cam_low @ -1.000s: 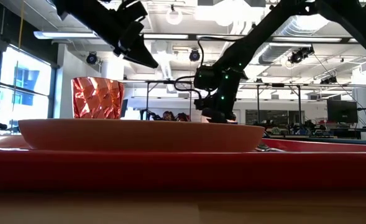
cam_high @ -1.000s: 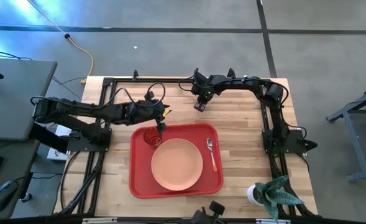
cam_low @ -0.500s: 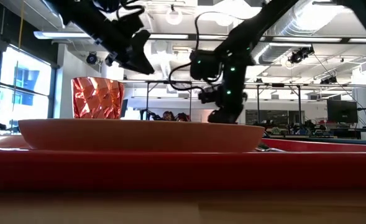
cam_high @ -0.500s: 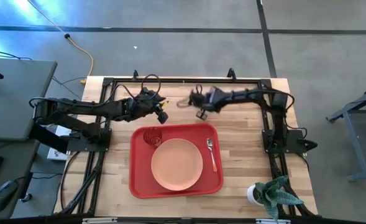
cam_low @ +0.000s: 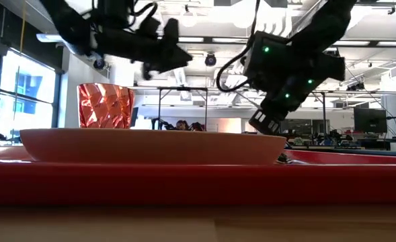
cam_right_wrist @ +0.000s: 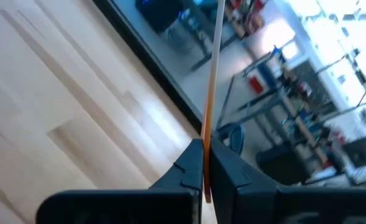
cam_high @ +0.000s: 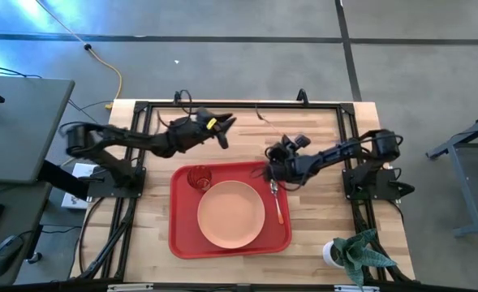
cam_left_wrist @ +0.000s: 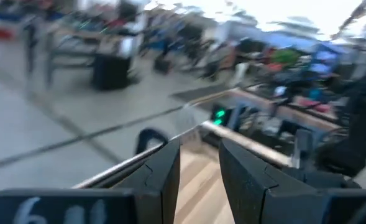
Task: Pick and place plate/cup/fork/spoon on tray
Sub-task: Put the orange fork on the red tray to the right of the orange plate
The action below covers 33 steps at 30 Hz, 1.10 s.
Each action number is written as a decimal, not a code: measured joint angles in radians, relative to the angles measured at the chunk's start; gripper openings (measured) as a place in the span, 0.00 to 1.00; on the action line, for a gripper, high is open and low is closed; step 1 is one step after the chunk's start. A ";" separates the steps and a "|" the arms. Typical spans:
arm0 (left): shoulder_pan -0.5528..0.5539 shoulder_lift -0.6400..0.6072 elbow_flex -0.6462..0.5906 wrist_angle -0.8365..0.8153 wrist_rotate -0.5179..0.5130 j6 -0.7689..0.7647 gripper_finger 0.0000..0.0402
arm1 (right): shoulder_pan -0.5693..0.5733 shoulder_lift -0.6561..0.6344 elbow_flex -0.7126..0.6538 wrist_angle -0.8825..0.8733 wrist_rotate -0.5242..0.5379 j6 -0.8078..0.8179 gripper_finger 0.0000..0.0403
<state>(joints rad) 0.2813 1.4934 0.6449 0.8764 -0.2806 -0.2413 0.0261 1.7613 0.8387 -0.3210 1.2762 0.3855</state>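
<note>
Pretty much at the last item: the salmon-pink plate [cam_high: 231, 213], the orange-red cup [cam_high: 198, 178] and the spoon [cam_high: 277, 198] already sit on the red tray [cam_high: 180, 235]. The fork [cam_right_wrist: 211, 93] is clamped by its orange handle in the right end effector [cam_high: 274, 172], over the tray's 1 o'clock corner. The left end effector [cam_high: 224, 132] hangs empty, fingers apart, over the worktop [cam_high: 320, 215] past the tray's 11 o'clock corner.
</note>
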 joint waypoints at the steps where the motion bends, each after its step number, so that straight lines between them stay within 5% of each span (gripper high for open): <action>1: 0.000 0.040 0.017 0.051 0.028 0.027 0.25 | 0.011 -0.001 0.000 0.004 0.014 -0.019 0.00; 8: -0.027 0.249 0.212 0.103 0.078 0.094 0.26 | 0.064 -0.001 -0.001 0.021 0.197 -0.205 0.00; 15: -0.044 0.314 0.304 0.057 -0.152 0.171 0.26 | 0.066 -0.001 -0.001 0.021 0.280 -0.335 0.00; 21: -0.034 0.316 0.330 -0.013 -0.163 0.183 0.21 | 0.051 -0.001 -0.001 0.032 0.290 -0.360 0.00; 28: -0.034 0.316 0.329 -0.024 -0.172 0.181 0.02 | 0.033 -0.001 -0.001 0.035 0.297 -0.335 0.00; 33: -0.036 0.317 0.328 0.006 -0.249 0.113 0.08 | 0.034 -0.001 -0.001 0.037 0.301 -0.334 0.00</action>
<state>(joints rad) 0.2452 1.8100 0.9733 0.8821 -0.5292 -0.1279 0.0600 1.7603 0.8375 -0.2836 1.5776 0.0514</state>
